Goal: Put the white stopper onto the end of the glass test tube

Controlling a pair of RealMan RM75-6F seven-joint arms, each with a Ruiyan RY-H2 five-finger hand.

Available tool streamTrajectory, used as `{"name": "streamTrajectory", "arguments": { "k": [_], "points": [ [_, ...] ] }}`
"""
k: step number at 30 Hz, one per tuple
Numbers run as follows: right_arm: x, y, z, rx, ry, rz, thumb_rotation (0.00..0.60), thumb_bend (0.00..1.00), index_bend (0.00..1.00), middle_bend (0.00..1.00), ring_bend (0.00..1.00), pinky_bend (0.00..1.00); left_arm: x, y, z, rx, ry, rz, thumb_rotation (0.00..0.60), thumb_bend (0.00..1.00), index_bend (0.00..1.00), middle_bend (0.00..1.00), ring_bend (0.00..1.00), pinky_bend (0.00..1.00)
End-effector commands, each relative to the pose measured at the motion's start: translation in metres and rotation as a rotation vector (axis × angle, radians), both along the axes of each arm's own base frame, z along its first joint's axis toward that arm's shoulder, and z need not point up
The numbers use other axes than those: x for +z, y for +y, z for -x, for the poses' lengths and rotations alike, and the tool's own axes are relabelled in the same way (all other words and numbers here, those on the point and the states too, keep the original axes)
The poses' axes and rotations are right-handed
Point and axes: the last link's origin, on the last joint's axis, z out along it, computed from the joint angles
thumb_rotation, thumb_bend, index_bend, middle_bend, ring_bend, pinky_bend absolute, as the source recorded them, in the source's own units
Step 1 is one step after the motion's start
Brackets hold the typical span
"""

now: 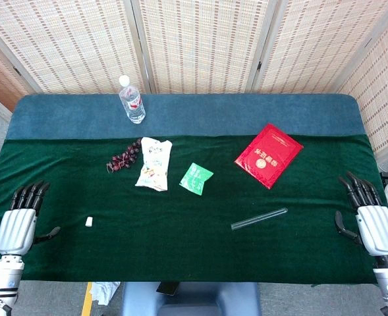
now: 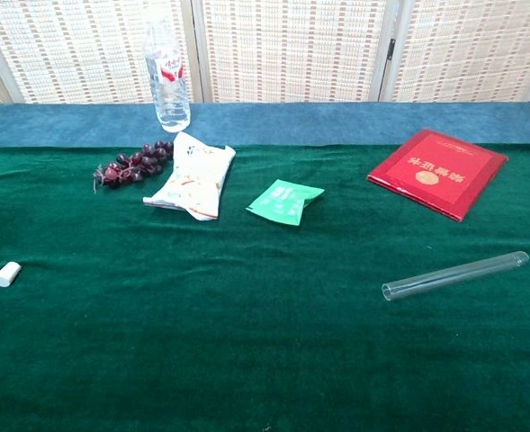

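A small white stopper [image 2: 6,274], short and cylindrical, is seen lying on the green desk [image 2: 247,342] near the left hand [image 1: 20,222]. A clear glass test tube [image 2: 454,274] lies well apart, nearer the right hand [image 1: 371,220]. Both hands are held empty, fingers extended.

A matt green velvety cloth [image 2: 247,360] covers the table, where the test tube [image 2: 453,275] is clear glossy glass, the stopper [image 2: 6,274] dull white, the bottle [image 2: 167,76] clear plastic, the red booklet [image 2: 437,171] shiny, the green packet [image 2: 284,200] glossy, and each robot hand [image 1: 16,230] silver-and-black.
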Motion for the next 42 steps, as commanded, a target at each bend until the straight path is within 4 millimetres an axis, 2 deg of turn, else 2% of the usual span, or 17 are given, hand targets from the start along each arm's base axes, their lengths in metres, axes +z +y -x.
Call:
{"name": "streamTrajectory", "arguments": {
  "k": [1,14,22,34,42],
  "points": [
    [0.0,0.001,0.001,-0.002,0.0,0.002,0.532,0.64,0.0,0.0,0.0,0.0,0.001,0.003,-0.002,-0.007,0.001,-0.003,0.6,0.21,0.0,0.07,0.01,0.0],
    [0.004,0.006,0.005,0.006,-0.011,0.025,0.53,0.64,0.0,0.0,0.0,0.0,-0.013,0.018,-0.009,-0.068,0.012,0.051,0.6,0.21,0.0,0.07,0.01,0.0],
    [0.003,0.007,0.009,0.0,-0.005,0.028,0.53,0.64,0.0,0.0,0.0,0.0,-0.034,0.031,-0.004,-0.078,0.027,0.126,0.6,0.2,0.0,0.07,0.01,0.0],
    [0.0,0.005,0.01,-0.004,-0.003,0.021,0.53,0.64,0.0,0.0,0.0,0.0,-0.081,0.049,0.007,-0.074,0.068,0.237,0.6,0.2,0.0,0.06,0.0,0.0],
    [-0.002,0.005,0.012,-0.014,-0.003,0.02,0.529,0.64,0.0,0.0,0.0,0.0,-0.097,0.053,0.01,-0.057,0.081,0.266,0.6,0.2,0.0,0.05,0.0,0.0]
  ]
}}
